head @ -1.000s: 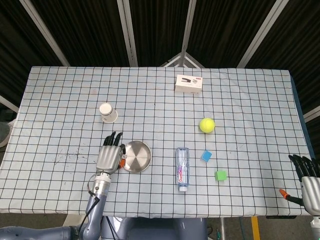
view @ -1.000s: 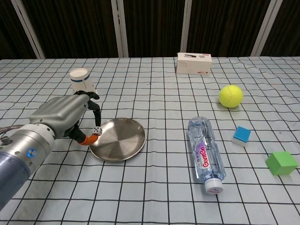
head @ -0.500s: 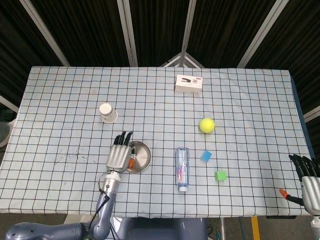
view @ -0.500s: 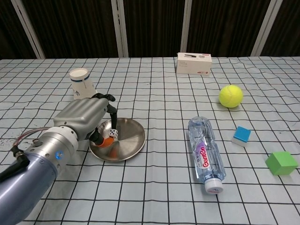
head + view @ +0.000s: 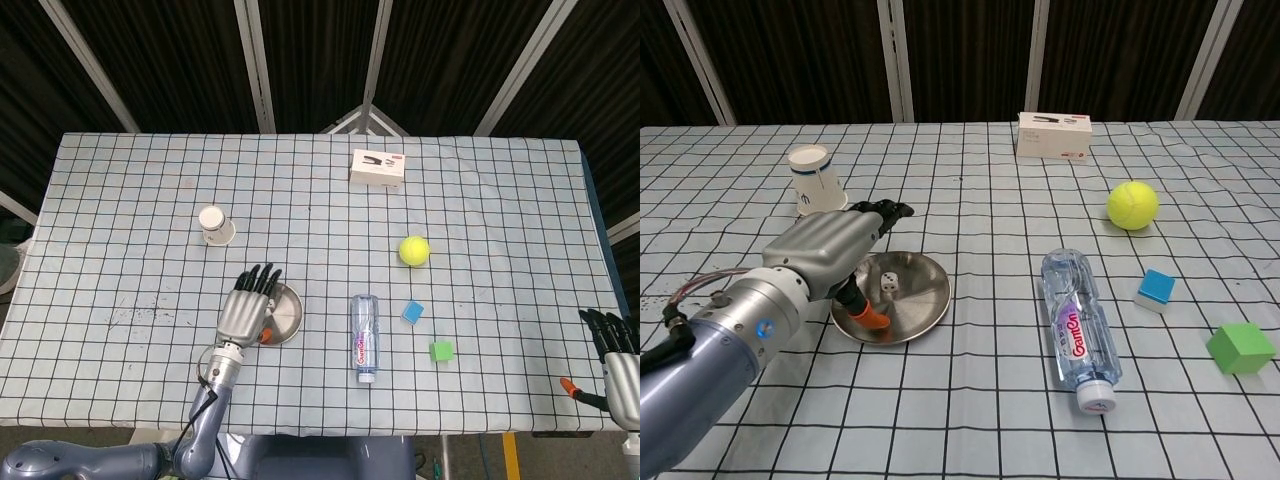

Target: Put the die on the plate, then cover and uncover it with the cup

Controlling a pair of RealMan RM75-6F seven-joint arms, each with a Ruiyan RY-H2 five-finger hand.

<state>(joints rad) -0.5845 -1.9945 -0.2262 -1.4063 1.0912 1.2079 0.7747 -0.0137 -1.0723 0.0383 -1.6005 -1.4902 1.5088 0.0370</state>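
A checked tablecloth (image 5: 970,400) covers a table seen from 2 robot cameras. The landmark is a round metal plate (image 5: 925,305) near the front left of the table. The white die (image 5: 891,284) lies on the plate, a little beyond its centre, apart from any finger, so the 1st part of the task looks done.

The left hand (image 5: 830,247) hovers over the plate's left half, palm down, forearm running back toward the robot. Its fingers (image 5: 885,209) are extended and spread, pointing away from the robot beyond the plate's far rim; the orange-tipped thumb (image 5: 868,314) hangs low over the plate's near left edge. It holds nothing.

The paper cup (image 5: 817,181) stands upside down, rim on the cloth, beyond the plate and to its left, well apart from it.

The step in hand appears to be clearing the hand from the plate and going for the cup. To do it well, lift straight up first so the thumb does not knock the plate or roll the die, then grasp the cup round its sides and keep it mouth down.

The right hand (image 5: 618,352) sits far right of the plate at the table's near edge; its fingers are extended and open.

To the plate's right lie a water bottle (image 5: 1077,326), a blue block (image 5: 1155,289), a green block (image 5: 1240,347) and a tennis ball (image 5: 1132,204).
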